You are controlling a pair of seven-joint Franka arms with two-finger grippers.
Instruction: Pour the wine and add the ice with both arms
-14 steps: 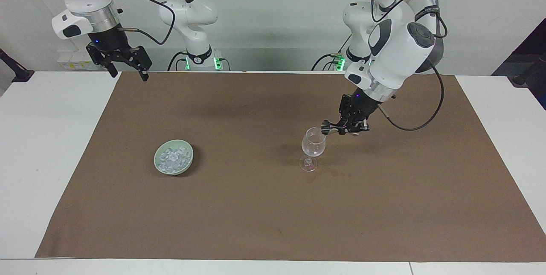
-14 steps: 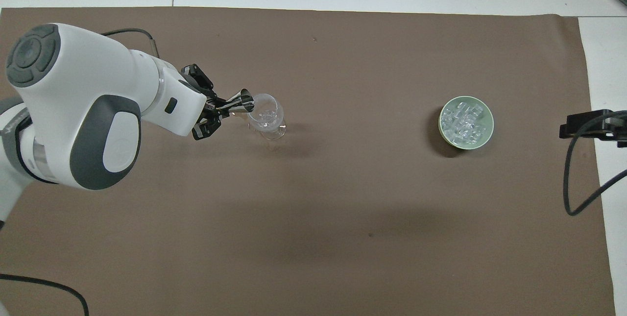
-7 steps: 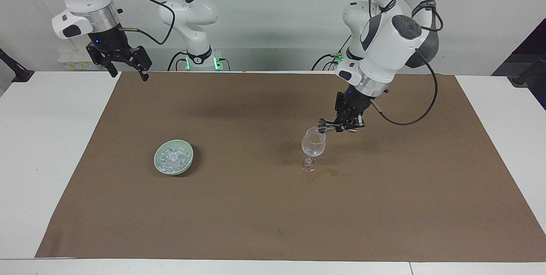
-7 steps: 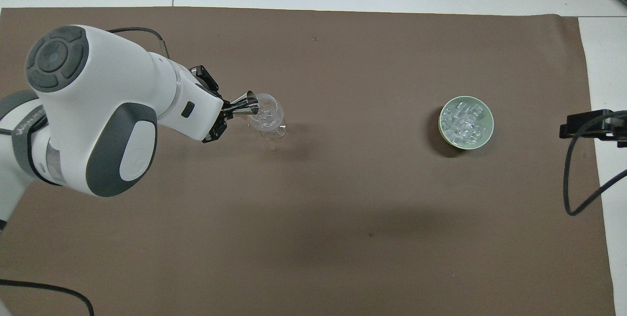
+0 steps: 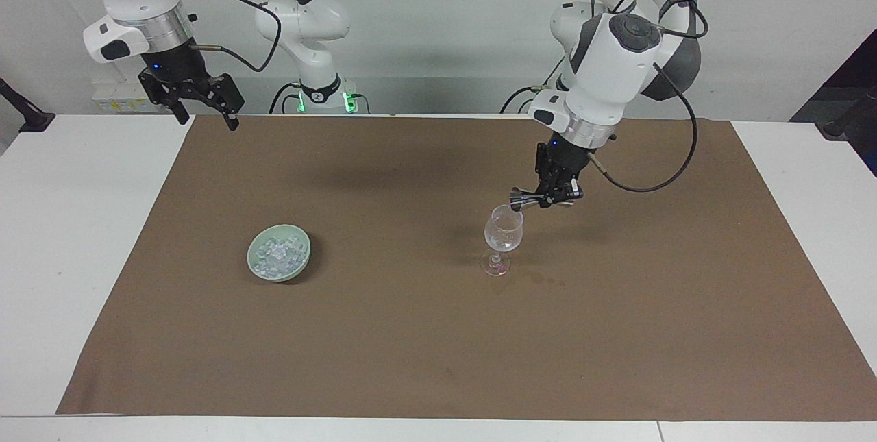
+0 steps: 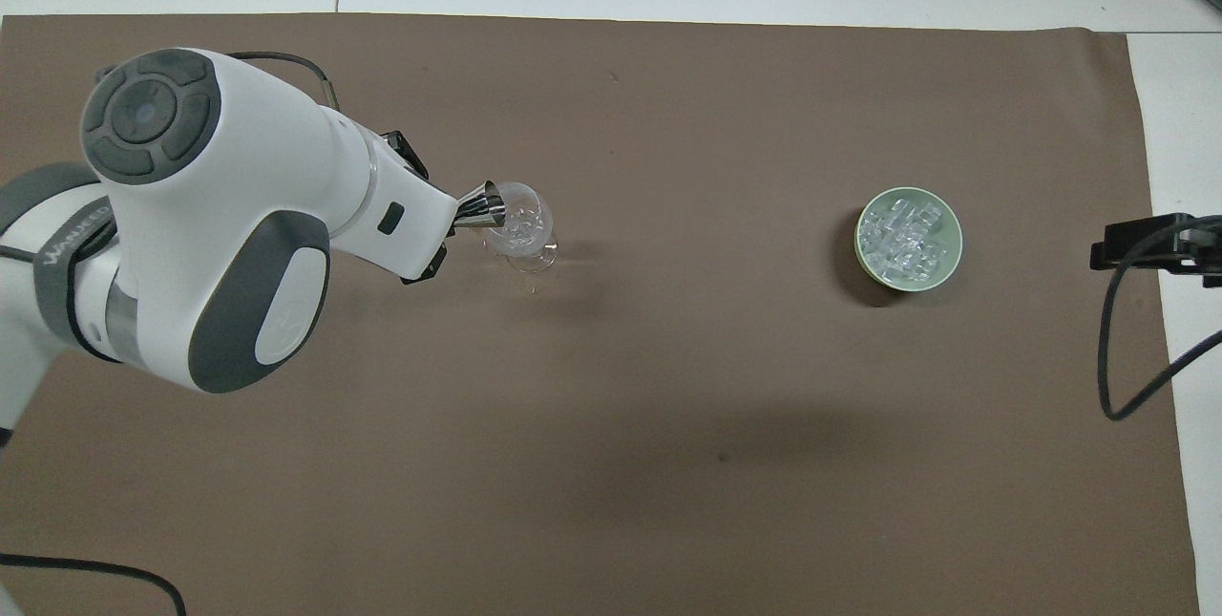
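A clear stemmed glass stands upright on the brown mat toward the left arm's end of the table. My left gripper is shut on a small metal cup, tipped on its side with its mouth at the glass's rim. The wine is hidden. The ice fills a pale green bowl toward the right arm's end. My right gripper waits open, raised over the mat's edge and holding nothing.
A brown mat covers most of the white table. A few small dark spots mark the mat beside the glass's foot. A black cable hangs from the right arm over the mat's end.
The left arm's wrist has turned slightly over the cup. The cup has stayed tipped at the glass's rim. The right arm has not moved.
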